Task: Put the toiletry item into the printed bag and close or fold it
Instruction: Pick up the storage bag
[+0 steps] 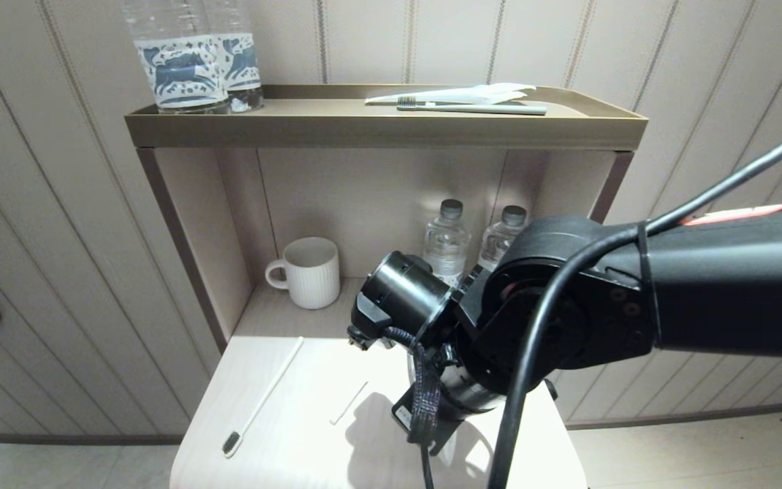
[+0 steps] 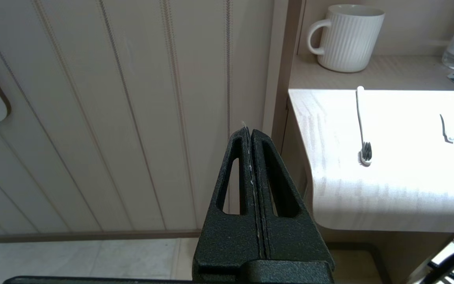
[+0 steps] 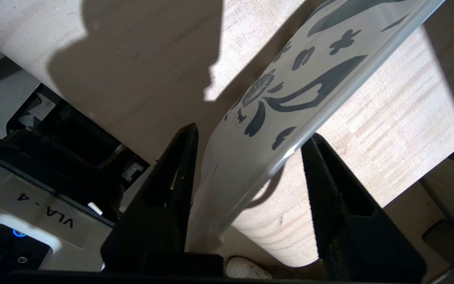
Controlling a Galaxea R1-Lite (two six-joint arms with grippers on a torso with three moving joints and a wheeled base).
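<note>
Between the spread fingers of your right claw lies one end of the printed bag, its dark blue-grey motifs facing the wrist camera. The fingers stand wide on either side of it; the bag leans against one finger, and the other is at its edge, so you are not pinching it. I judge the claw is parked astride the bag's end either to take hold or having just let go; you cannot tell which from here. In the head view the right arm's bulk hangs over the near right part of the worktop and hides the bag entirely.

Your left claw is clenched, fingers pressed flat together with nothing between them, held off the worktop's left side near the wall, out of the way.

One white toothbrush with dark bristles lies bare on the worktop's left part, bristles toward you, well apart from the bag; it is probably the item to go in. One small white strip lies near the middle.

Count the rest: one ribbed white mug and two small bottles on the lower shelf behind; on the top tray, two large bottles with printed labels, a second toothbrush, and one plain white wrapper beside it.
</note>
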